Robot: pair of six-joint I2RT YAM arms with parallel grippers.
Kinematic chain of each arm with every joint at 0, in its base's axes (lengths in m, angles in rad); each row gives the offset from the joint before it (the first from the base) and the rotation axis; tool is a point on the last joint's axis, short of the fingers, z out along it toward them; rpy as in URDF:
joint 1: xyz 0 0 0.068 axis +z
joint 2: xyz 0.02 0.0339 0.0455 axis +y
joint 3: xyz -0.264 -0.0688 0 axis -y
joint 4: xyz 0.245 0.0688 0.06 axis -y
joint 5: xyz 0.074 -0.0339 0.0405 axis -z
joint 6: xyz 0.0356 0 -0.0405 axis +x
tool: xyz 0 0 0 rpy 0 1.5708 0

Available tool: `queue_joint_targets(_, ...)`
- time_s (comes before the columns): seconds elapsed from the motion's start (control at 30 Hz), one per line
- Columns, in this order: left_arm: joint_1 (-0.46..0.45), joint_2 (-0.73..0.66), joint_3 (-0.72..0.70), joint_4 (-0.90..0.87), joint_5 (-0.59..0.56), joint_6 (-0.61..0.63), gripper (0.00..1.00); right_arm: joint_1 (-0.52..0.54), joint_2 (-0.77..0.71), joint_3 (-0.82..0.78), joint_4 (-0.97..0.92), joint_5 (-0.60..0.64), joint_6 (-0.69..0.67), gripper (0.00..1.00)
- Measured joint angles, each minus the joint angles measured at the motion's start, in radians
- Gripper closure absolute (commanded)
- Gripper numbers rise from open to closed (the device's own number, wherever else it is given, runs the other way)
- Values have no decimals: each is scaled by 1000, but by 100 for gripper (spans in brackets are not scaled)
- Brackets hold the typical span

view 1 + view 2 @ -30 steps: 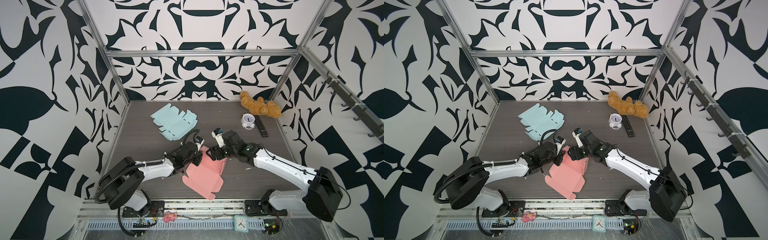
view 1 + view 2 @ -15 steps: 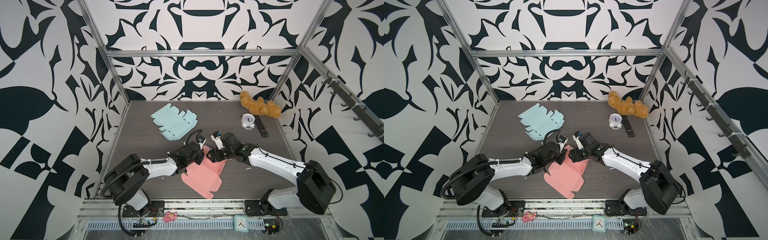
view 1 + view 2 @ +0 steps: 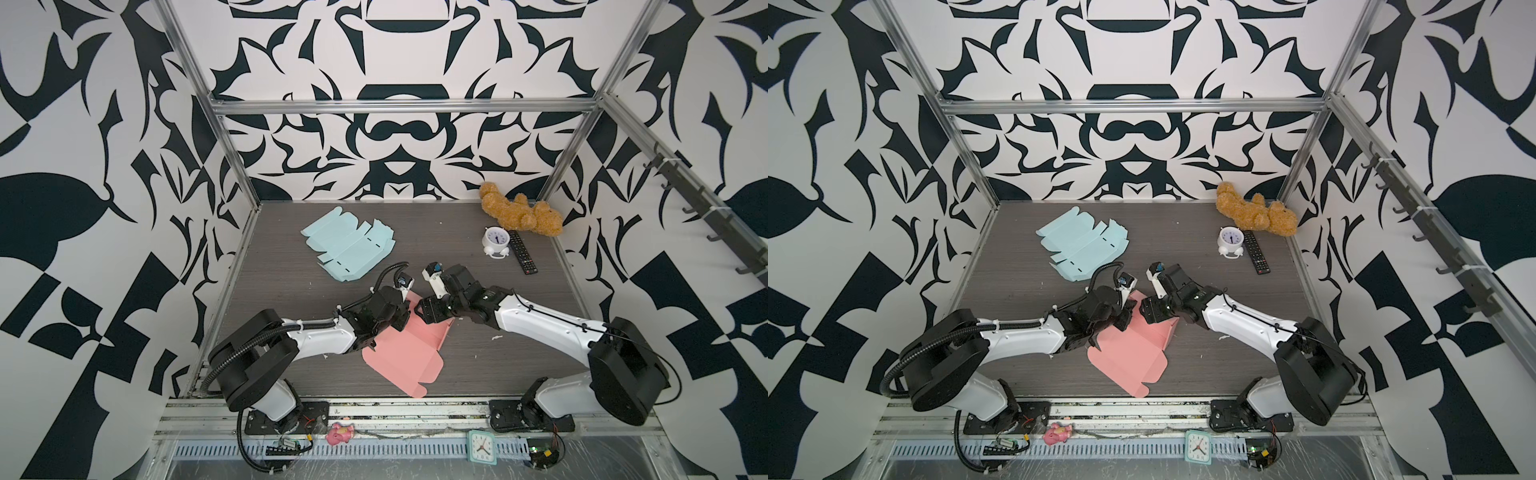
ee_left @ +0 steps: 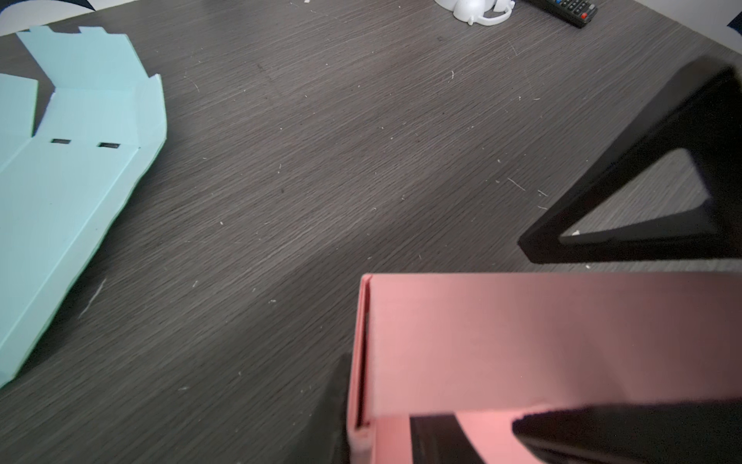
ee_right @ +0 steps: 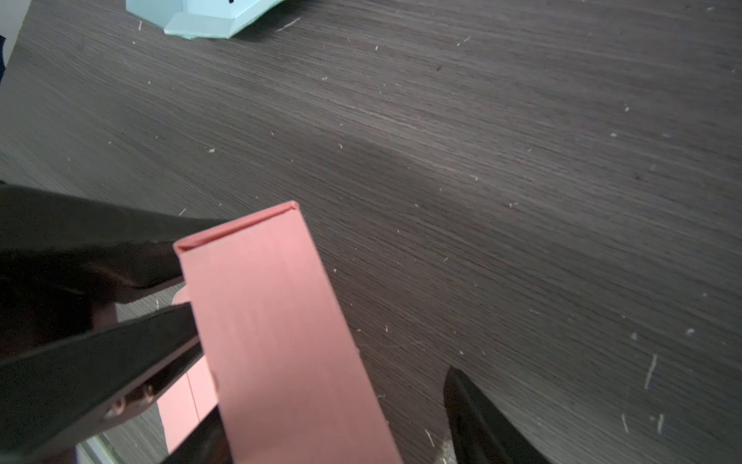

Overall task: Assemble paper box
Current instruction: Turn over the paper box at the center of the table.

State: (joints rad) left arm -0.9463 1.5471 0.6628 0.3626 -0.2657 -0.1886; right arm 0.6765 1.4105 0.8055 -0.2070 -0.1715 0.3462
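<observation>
Spread right claw [image 3: 422,311] straddles a raised wall of the pink cardboard box blank [image 3: 399,357] on the dark desk [image 3: 291,257]; left claw [image 3: 401,320] state: cannot tell.

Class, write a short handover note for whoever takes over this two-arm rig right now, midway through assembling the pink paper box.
Left gripper: jaws straddle one end of the folded-up wall of the pink box; whether it grips is unclear.
Right gripper: open, same wall between its fingers.
The pink box lies front centre, mostly flat. The blue blank lies flat behind it, untouched.
Done: one wall doubled over and standing.
Left: the remaining flaps.
</observation>
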Motion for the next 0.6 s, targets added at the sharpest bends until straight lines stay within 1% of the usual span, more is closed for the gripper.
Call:
queue_joint_targets(0.2, -14, -24, 0, -22, -12, -23, 72, -20, 1, -8, 13, 0, -2, 31)
queue_joint_targets(0.4, -16, -75, 0, -110, -14, -87, 70, -47, 10, -30, 38, -6, 0, 37)
queue_joint_targets(0.6, -16, -142, -2, -181, -10, -146, 68, -67, 11, -47, 55, -13, 0, 38)
